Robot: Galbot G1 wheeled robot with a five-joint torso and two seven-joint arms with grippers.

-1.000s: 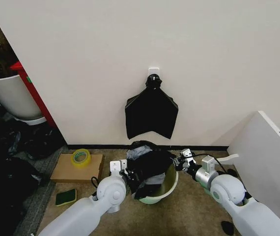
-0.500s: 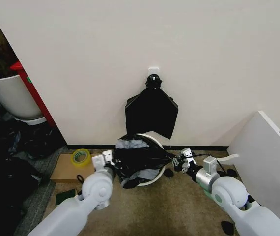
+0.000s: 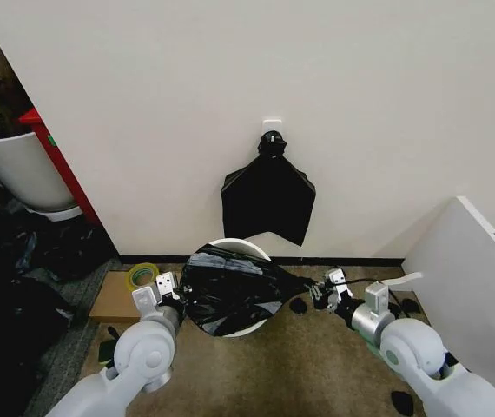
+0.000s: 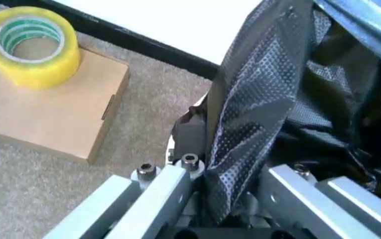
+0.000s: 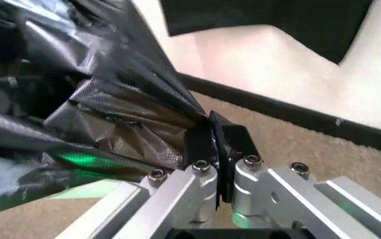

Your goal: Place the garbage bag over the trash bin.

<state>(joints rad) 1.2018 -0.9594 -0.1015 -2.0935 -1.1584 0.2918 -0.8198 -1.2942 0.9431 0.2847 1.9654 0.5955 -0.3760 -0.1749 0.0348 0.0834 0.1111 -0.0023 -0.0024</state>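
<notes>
From the head view, the bin [image 3: 230, 252] sits on the carpet at the foot of the wall, tipped so its white rim faces up and outward, with one bag [image 3: 228, 291] stretched across its mouth. The bag is glossy black, crinkled, pulled taut into a tail toward the right of the bin. The left gripper [image 3: 168, 289] is just left of the bin, the right gripper [image 3: 324, 290] right of it, each at an end of the bag.

The left wrist view shows what the head view cannot: the left gripper [image 4: 220, 199] clenched on a fold of dimpled black film running between its fingers. It also shows one roll of yellow tape [image 4: 29, 46] standing on one flat cardboard box [image 4: 57, 107], left of the bin. The right wrist view shows the right gripper [image 5: 217, 164] clamped on the gathered tail of the bag [image 5: 77, 99], the pleats fanning away from it.

Above the bin, one flat fan-shaped black bundle [image 3: 267, 200] hangs on the wall.
</notes>
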